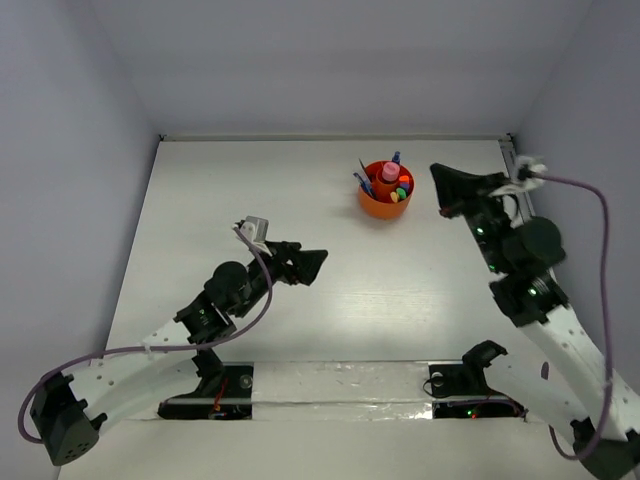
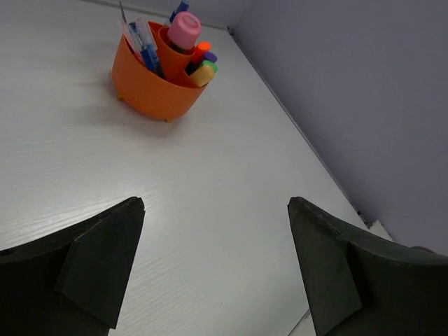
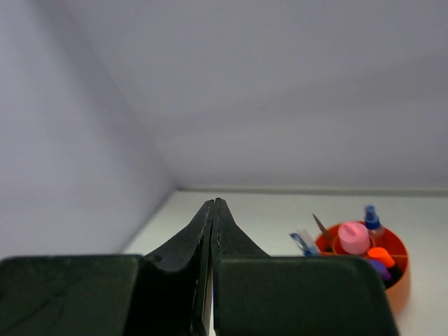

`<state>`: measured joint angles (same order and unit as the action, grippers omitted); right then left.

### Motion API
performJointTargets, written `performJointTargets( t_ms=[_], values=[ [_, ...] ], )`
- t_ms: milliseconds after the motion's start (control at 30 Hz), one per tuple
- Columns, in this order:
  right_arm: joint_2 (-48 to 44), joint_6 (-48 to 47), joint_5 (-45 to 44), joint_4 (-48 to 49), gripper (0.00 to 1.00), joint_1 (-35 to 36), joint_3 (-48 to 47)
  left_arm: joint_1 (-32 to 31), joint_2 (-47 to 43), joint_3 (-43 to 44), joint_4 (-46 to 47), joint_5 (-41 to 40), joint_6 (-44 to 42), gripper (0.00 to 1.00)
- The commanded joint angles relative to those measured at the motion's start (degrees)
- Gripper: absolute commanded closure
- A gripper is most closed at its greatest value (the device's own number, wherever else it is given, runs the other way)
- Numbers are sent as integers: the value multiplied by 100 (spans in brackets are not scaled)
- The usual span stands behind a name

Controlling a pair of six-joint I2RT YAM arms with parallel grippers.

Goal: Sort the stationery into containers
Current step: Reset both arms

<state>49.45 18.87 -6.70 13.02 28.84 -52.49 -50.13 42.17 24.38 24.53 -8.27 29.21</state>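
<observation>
The round orange container (image 1: pixel 384 201) (image 2: pixel 150 87) (image 3: pixel 399 287) stands toward the back of the table with stationery upright in its compartments: a pink tube (image 2: pixel 183 31) (image 3: pixel 353 236), blue pens (image 2: pixel 145 45), highlighters (image 2: pixel 204 64) with orange, purple and yellow-green ends, and a blue-capped bottle (image 3: pixel 371 216). My left gripper (image 1: pixel 318 262) (image 2: pixel 213 203) hovers open and empty over the table, left of and nearer than the tub. Raised to the right of the tub, my right gripper (image 1: pixel 437 172) (image 3: pixel 213 203) is shut with nothing between its fingers.
Grey walls enclose the table on the left, back and right. The right arm (image 1: pixel 525 270) stands close to the right wall. A silver taped strip (image 1: pixel 340 385) with the two arm bases runs along the near edge.
</observation>
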Motion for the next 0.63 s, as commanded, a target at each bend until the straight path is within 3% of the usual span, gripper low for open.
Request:
performJointTargets(
  t_ms=[0,133,167,233,267,300,367,600],
  values=[
    [-1155,635,145,-711,98,-28,178,21,-401,382,-78,-201,120,18],
    [-2026,626,-244,-1554,85,-28,90,21,-763,787,-703,-499,32,16],
    [-2132,618,-314,-1661,68,-28,64,21,-815,892,-818,-569,6,16],
    [-2342,626,-595,-2002,50,-28,28,21,-947,1199,-1195,-823,-47,15],
    [-2378,626,-700,-2109,33,-28,2,21,-991,1296,-1284,-877,-82,15],
    [-2405,626,-875,-2197,27,-28,-7,21,-1070,1463,-1441,-939,-126,15],
    [-2475,618,-947,-2268,21,-28,19,21,-1141,1587,-1539,-1045,-310,14],
    [-2379,653,-763,-2312,20,-28,99,21,-1176,1816,-1969,-1220,-425,16]
  ],
)
